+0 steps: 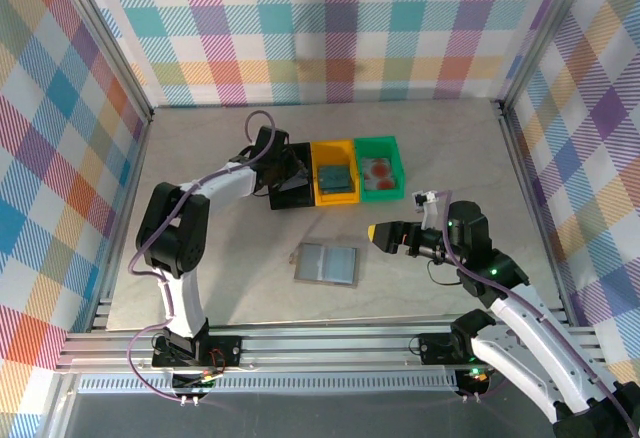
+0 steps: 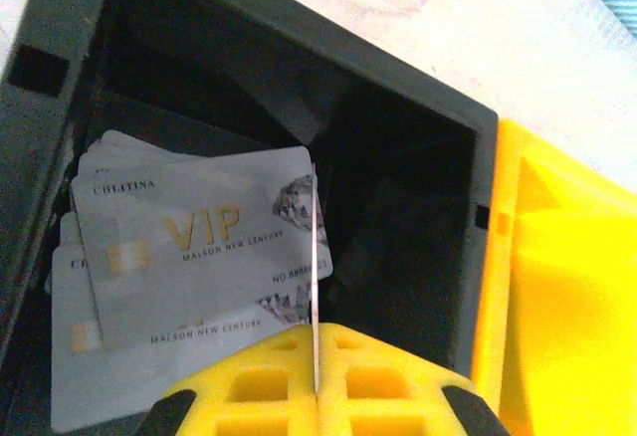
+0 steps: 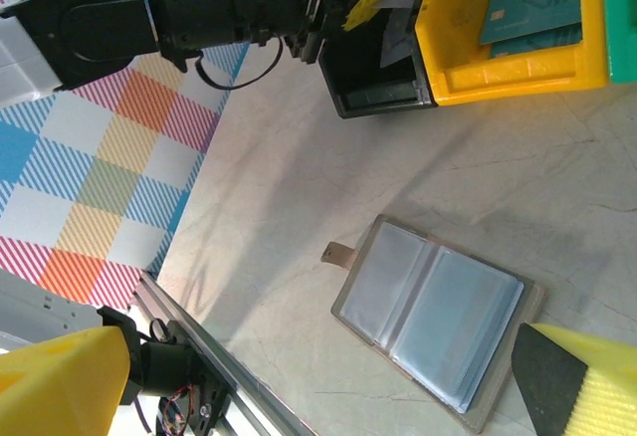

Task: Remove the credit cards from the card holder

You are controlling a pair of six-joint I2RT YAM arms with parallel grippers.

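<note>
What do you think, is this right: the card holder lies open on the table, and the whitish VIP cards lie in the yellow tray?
Not quite. The whitish VIP cards lie in the black tray, not the yellow tray beside it; the left wrist view shows this. The card holder does lie open on the table.
</note>
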